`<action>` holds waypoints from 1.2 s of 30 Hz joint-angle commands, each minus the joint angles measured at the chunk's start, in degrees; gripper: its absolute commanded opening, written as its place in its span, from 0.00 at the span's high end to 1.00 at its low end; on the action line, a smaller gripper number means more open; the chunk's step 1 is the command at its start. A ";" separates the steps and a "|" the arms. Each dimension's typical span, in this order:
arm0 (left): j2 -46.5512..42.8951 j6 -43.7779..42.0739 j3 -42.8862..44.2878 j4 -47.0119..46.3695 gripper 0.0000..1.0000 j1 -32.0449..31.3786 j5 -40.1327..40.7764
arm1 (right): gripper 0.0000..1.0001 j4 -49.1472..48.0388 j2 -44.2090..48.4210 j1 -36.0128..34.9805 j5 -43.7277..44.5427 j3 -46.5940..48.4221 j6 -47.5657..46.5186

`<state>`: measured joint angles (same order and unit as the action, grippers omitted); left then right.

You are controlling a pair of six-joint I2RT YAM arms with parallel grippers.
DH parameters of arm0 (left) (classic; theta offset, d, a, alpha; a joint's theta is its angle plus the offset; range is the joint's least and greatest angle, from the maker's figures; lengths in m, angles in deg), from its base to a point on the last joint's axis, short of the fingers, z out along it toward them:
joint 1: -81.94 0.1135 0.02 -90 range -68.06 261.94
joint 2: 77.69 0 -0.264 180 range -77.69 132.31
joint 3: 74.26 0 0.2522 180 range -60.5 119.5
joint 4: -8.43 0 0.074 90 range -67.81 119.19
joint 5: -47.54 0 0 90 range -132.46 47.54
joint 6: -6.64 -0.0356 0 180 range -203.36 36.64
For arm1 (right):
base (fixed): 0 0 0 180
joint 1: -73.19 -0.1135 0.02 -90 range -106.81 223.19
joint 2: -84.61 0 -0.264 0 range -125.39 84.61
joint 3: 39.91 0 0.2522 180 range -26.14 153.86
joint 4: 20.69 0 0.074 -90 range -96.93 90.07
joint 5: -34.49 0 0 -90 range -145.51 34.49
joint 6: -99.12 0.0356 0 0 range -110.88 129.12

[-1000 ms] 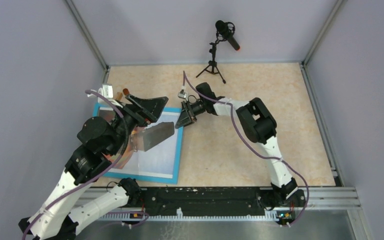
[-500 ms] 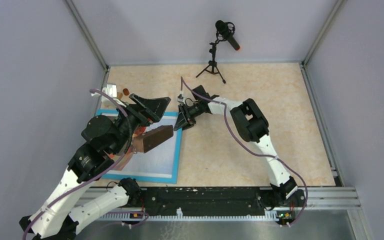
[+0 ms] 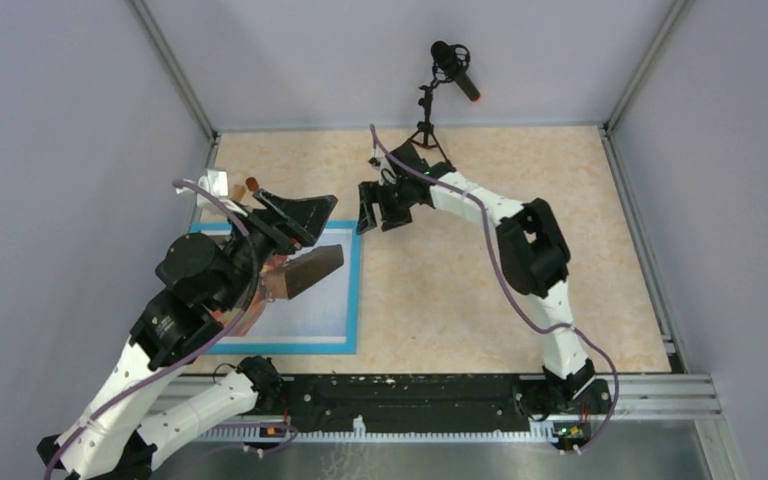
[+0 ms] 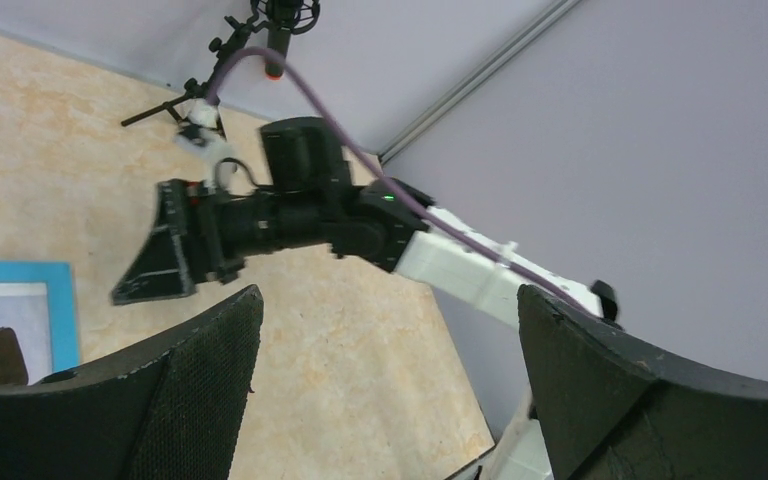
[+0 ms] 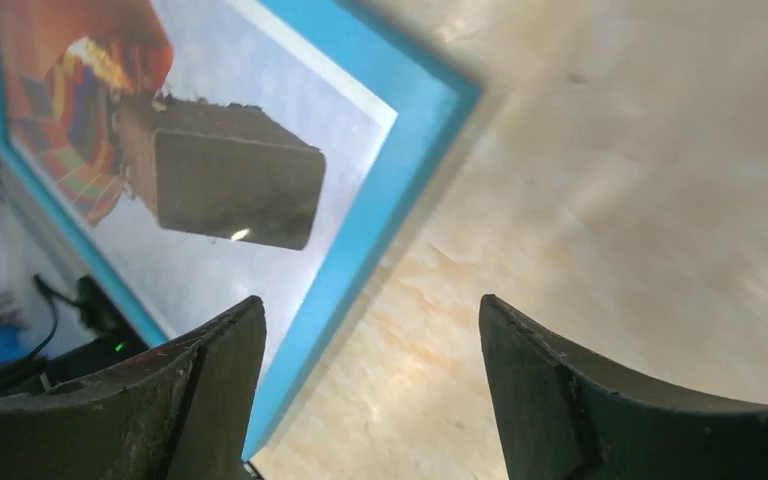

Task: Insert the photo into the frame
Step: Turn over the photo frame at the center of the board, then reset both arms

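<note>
At the tabletop's left side the frame lies flat, the photo inside its blue border, the balloon's brown basket printed on it. Left gripper above and right gripper beside its upper right corner both show jaws spread, empty.

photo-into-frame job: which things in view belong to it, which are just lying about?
Job: light-blue rectangular picture frame; hot-air balloon paper photo, seen inside the frame's border; left gripper and right gripper, jaws open, empty.
Lying about: black microphone on small tripod at the back; small brown bits by the back-left corner, too small to identify.
</note>
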<state>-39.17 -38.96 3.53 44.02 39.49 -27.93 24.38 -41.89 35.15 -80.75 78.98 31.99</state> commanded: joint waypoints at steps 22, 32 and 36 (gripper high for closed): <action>-3.28 -11.18 15.88 9.22 0.02 0.08 0.42 | 0.01 22.98 85.96 -0.28 28.16 -22.75 1.50; -4.68 -10.38 18.04 12.06 0.01 0.07 -0.18 | 0.01 23.76 93.06 -0.24 27.86 -19.79 2.68; -4.62 -9.62 18.77 13.21 0.02 0.08 -0.41 | 0.01 22.98 94.68 -0.24 27.69 -20.17 3.91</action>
<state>-43.65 -48.93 20.36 56.15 39.49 -27.60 48.27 51.46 35.11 -53.40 57.62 34.24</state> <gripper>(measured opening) 0.986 0.987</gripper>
